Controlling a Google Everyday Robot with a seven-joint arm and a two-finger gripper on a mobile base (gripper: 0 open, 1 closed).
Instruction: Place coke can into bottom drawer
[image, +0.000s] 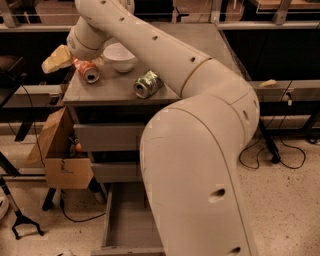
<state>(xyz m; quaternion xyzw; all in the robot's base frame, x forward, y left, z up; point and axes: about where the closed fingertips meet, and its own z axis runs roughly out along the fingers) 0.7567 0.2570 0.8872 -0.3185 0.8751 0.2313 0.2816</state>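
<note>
The coke can (88, 71), red with a silver top, lies on its side at the front left of the grey cabinet top (112, 92), its top towards me. My gripper (81, 62) is at the end of the big cream arm, right over and behind the can, mostly hidden by the wrist. The bottom drawer (124, 225) is pulled open at the foot of the cabinet, a plain grey box; the arm covers its right part.
A green-and-silver can (148, 84) lies on its side mid-top. A white bowl (120, 56) stands behind it. My gripper's yellow finger is at the top's left edge. A cardboard box (60, 157) stands left of the cabinet. Cables lie on the floor at right.
</note>
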